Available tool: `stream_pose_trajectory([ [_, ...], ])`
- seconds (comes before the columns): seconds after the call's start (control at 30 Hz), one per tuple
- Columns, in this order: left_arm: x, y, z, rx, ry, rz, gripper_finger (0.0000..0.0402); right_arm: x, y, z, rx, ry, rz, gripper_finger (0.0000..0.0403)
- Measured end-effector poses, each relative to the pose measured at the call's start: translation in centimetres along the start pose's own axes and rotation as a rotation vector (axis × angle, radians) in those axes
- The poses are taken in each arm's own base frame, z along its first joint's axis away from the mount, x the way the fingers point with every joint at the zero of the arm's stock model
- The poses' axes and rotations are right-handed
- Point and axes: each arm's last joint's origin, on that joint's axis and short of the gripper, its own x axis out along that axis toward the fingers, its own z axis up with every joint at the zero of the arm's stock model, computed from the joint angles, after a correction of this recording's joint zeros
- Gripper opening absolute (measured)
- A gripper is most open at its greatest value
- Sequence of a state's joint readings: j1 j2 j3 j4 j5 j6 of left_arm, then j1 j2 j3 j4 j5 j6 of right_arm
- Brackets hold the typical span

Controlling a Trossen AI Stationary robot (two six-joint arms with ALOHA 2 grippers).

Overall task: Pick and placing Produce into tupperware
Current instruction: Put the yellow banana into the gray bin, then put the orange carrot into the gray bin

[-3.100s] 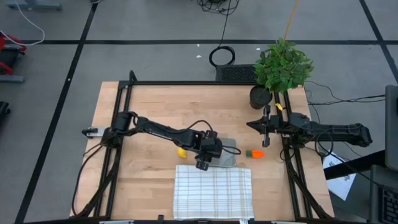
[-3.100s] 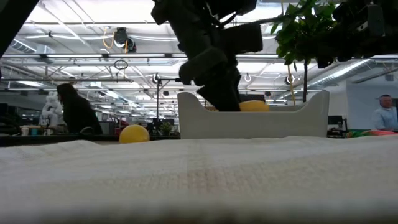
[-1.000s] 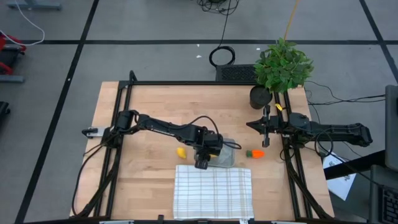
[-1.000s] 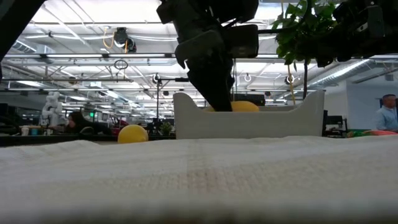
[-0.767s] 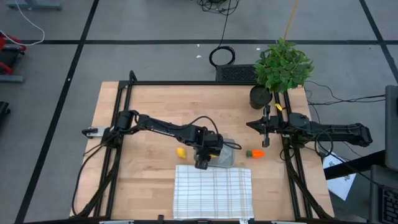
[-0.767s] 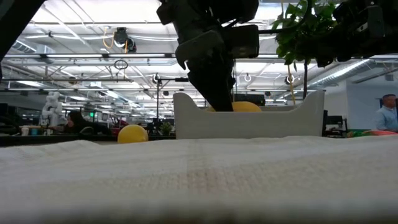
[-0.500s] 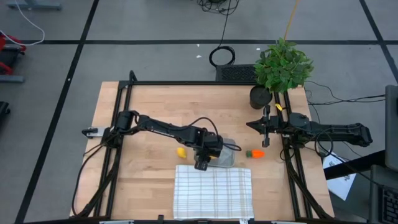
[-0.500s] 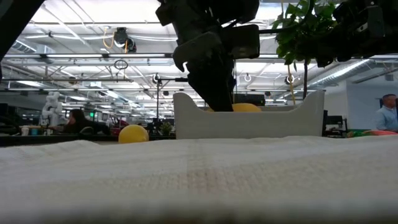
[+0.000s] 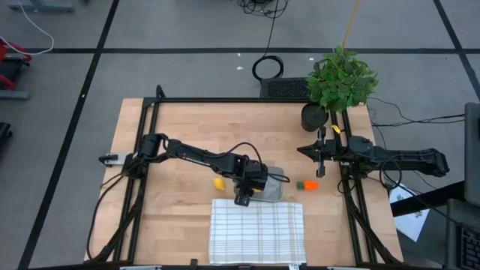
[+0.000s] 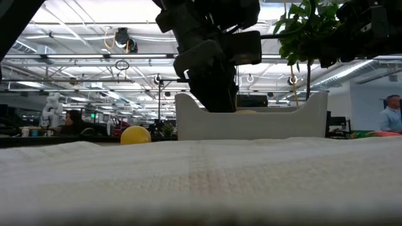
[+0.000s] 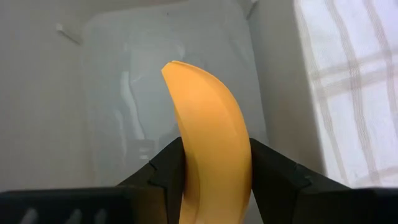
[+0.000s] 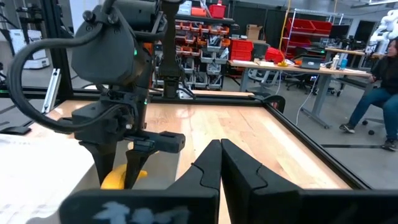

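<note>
Left hand [image 11: 214,180] clamps the banana [image 11: 208,149] over the tupperware [image 11: 112,74], probably tip-down; right hand [image 12: 221,163] closed, empty.

Large open robotics lab or workshop floor, not a home.

Seen from above: wooden bench [image 9: 195,127] edged by a black metal frame [image 9: 225,100], standing on grey concrete floor [image 9: 187,37] marked with dark lines, loose cables [image 9: 268,69] trailing across it. Level across the bench: high industrial ceiling [image 10: 81,37] with exposed beams, ducts and strip lights. Beyond the bench, from the right wrist: racks stacked with red storage bins [image 12: 211,37], long work desks [image 12: 292,62] crowded with gear, a seated person [image 12: 379,93] at one of them. Also a white humanoid-looking robot [image 10: 51,108] far off among workstations, and another person [image 10: 391,113] at the far edge.
</note>
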State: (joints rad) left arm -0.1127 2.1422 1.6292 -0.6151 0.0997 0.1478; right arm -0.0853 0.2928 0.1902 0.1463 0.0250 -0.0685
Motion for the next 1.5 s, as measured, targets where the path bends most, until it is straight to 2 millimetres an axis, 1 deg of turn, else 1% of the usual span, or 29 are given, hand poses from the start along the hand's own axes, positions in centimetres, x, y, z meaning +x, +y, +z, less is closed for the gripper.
stream_pose_trajectory([
  [0.23,0.0,0.1,0.0,-0.002,0.001,-0.004,0.0150,0.0,0.0,0.0,0.000,0.000,0.000,0.0000],
  [0.53,1.1,0.1,-0.9,0.000,-0.023,0.006,0.0150,0.0,0.0,0.0,0.000,0.001,0.000,0.0000],
  [0.9,1.1,0.3,-0.9,-0.005,-0.028,0.007,0.0151,0.0,0.0,0.0,0.000,0.001,0.000,0.0000],
  [1.0,1.1,0.3,-0.9,-0.006,-0.030,0.007,0.0166,0.0,0.0,0.0,0.000,0.001,0.000,0.0000],
  [1.17,1.1,0.3,-0.8,-0.003,-0.031,0.006,0.0208,0.0,0.0,0.0,0.000,0.001,0.000,0.0000],
  [1.27,1.1,0.3,-0.8,-0.002,-0.031,0.007,0.0227,0.0,0.0,0.0,0.000,0.001,0.000,0.0000],
  [1.37,1.1,0.3,-0.8,0.005,-0.030,0.011,0.0237,0.0,0.0,0.0,0.000,0.001,0.000,0.0000],
  [1.5,0.7,0.3,-0.6,0.016,-0.010,0.020,0.0239,0.0,0.0,0.0,0.000,0.001,0.000,0.0000],
])
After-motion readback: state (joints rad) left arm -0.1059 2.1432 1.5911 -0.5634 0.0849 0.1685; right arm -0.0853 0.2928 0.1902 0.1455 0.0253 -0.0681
